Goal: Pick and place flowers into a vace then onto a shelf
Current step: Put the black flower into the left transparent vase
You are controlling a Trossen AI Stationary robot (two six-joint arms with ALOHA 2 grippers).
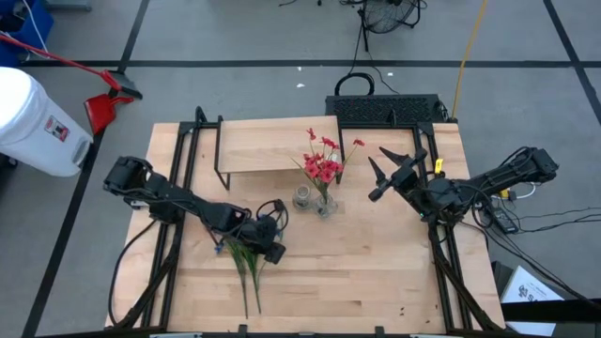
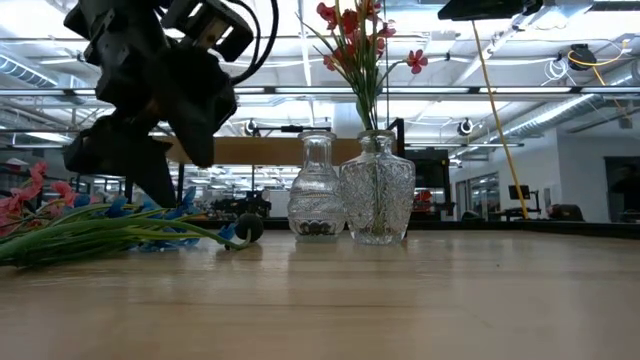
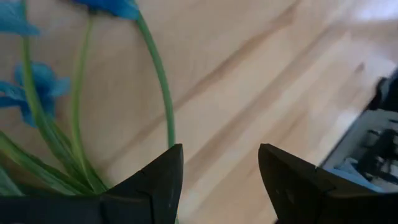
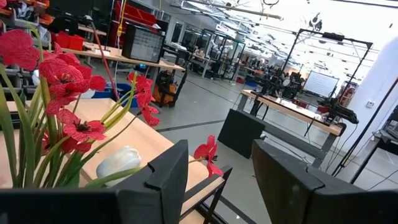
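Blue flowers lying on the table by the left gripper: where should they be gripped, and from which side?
Probably on the green stems, not the blossoms. The blue flowers lie flat on the table, their thin stems running together toward its front edge, so a bundle fits between the fingers. Come straight down from above with the open left gripper, jaws set across the stems.

The left tool (image 1: 265,240) covers the blue flowers' (image 3: 37,81) heads from above, their stems (image 3: 56,149) run off the left wrist view's edge, and that view's counter (image 3: 249,74) is blurred.
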